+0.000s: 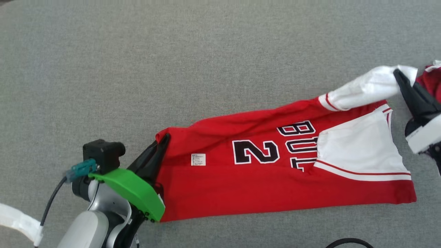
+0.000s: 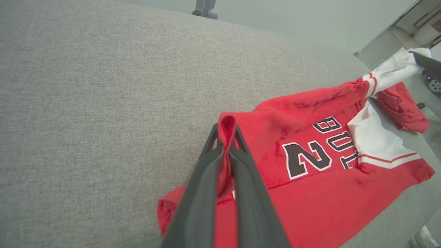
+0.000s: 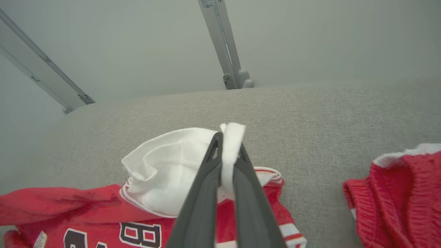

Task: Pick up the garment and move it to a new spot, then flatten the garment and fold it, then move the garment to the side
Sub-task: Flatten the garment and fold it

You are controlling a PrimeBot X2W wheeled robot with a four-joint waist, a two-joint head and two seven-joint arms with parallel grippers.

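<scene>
Left gripper (image 2: 225, 129): my fingers are pressed together on a fold of red hem at the garment's left far corner; a nub of cloth pokes out above the tips
Right gripper (image 3: 229, 137): closed the same way, pinching the edge of the white sleeve (image 1: 361, 88), which hangs raised off the top
Grey surface (image 1: 172, 62): wide cloth-covered top beyond the garment; room enough to spread it, as I judge
Garment (image 1: 275, 179): red jersey lying lengthwise between my two grips, number and lettering up; its far long edge is doubled over in a ridge
Step in hand: I take it as folding the garment lengthwise, far long side over toward the near side; I should carry both ends together toward the near side, lay the far side over and let go; pulling harder on the sleeve than on the hem would skew it; both pinches are thin, so I should go slowly or one may slip
Red bundle (image 3: 396, 193): lies just right of the sleeve end, cut off by the frame edge; same garment or a separate piece, I cannot tell
Lettering (image 1: 299, 137): partly covered by the white panel; only some letters show
Care label (image 1: 198, 159): print too small to read
Pinches: how many layers each holds is hidden between the fingers
</scene>
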